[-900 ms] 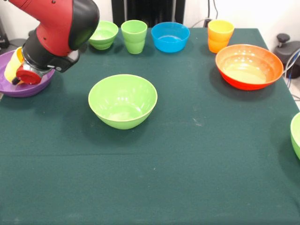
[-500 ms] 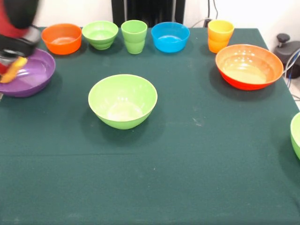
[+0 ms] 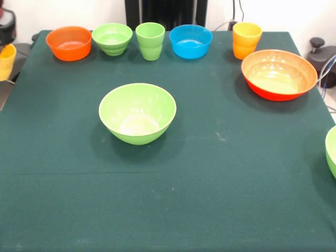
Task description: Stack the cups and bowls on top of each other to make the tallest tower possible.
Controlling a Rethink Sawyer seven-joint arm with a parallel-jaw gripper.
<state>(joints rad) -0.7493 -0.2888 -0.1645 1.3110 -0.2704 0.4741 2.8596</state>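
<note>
You have no tower yet: on the desk [image 3: 210, 199] every piece in view stands alone, with the orange bowl [image 3: 69, 43], small green bowl [image 3: 112, 38], green cup [image 3: 150, 40], blue bowl [image 3: 190, 41] and orange-yellow cup [image 3: 247, 39] lined along the far edge. The large green bowl [image 3: 137, 113] sits mid-desk, the orange-red bowl [image 3: 279, 74] at the right. At the far left edge a yellow cup [image 3: 6, 60] hangs off the desk below a dark piece of the arm; whether the jaws grip it you cannot tell.
</note>
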